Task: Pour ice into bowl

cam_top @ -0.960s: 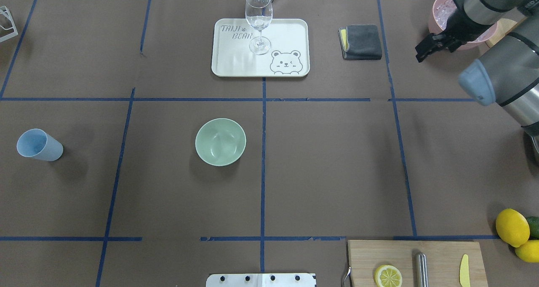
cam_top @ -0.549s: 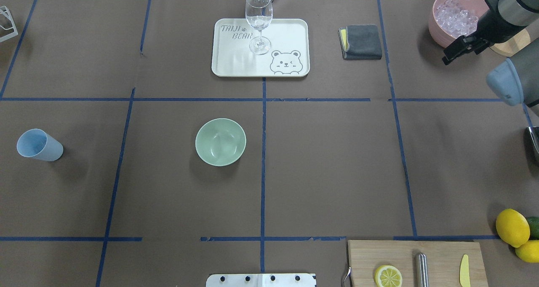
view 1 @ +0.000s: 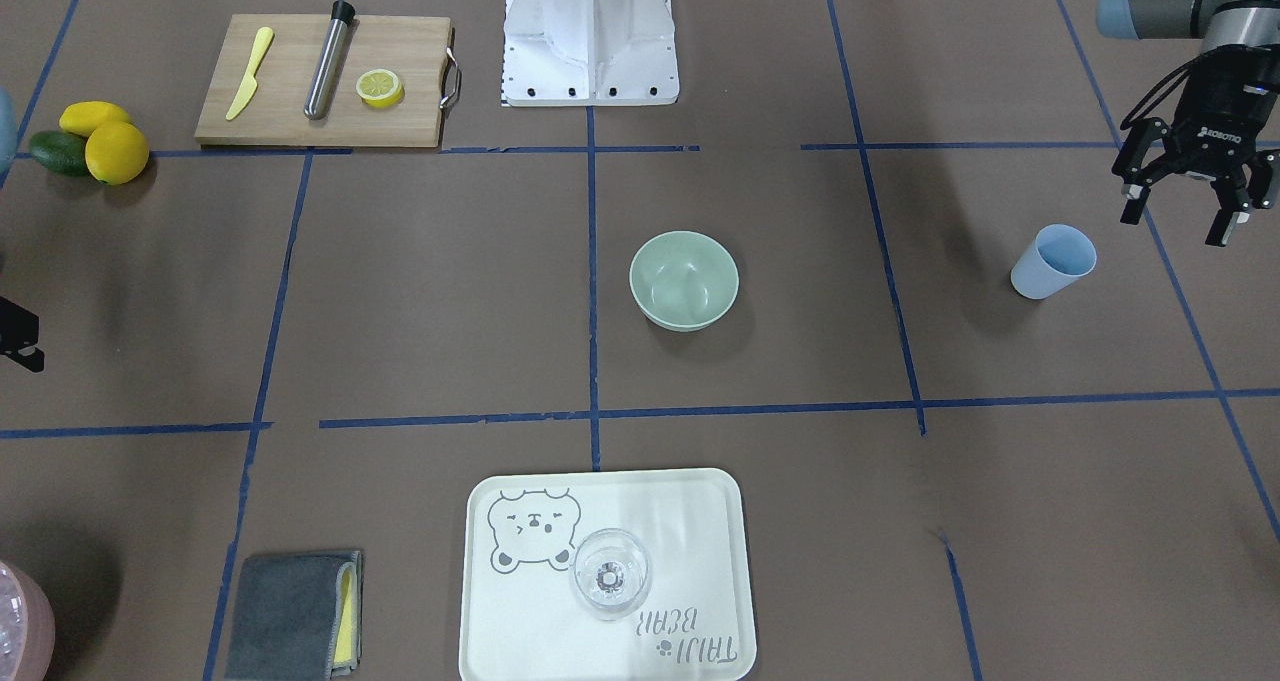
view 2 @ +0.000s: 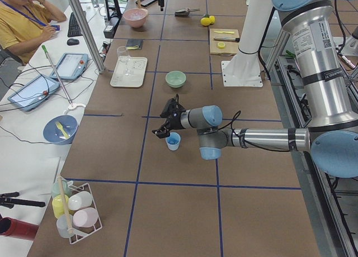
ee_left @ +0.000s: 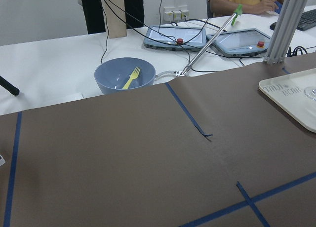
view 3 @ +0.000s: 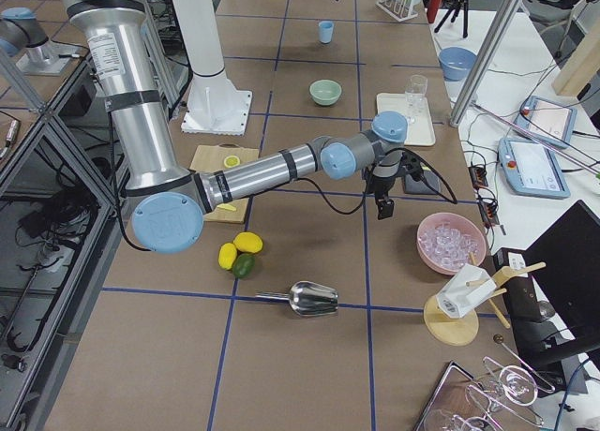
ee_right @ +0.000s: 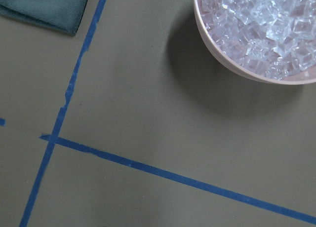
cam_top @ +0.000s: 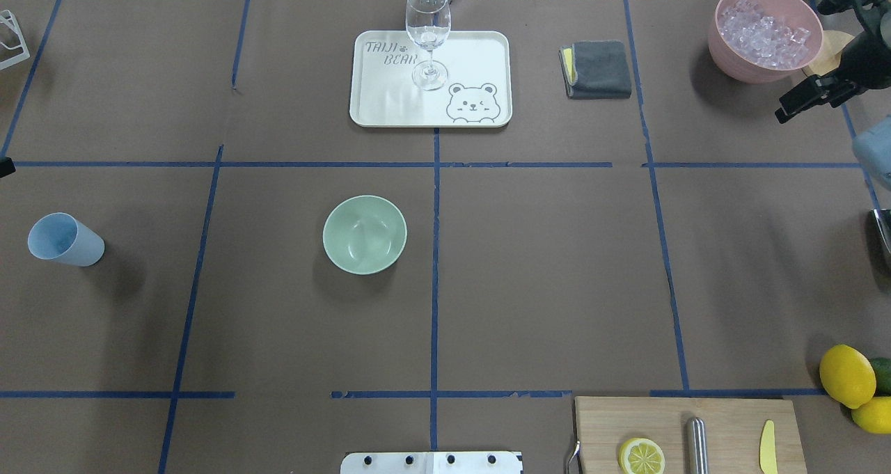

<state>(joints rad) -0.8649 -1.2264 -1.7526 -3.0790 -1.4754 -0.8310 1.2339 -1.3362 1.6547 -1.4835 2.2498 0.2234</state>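
Now the right hand (cam_top: 790, 108) has swung off the round pink plastic bowl (cam_top: 731, 65) toward the surface's right edge, its grip open and empty. The small clear ice cubes (cam_top: 764, 30) remain inside, far-right corner. The left hand (view 1: 1190, 211) hangs spread; the pale sage-green round bowl (cam_top: 364, 234) is empty.

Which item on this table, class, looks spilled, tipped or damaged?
Nothing is spilled or tipped: the ice sits inside the pink container, and the bowl stands upright and empty. The only blemish is the blue tape grid, which has a gap in the line nearest the robot.
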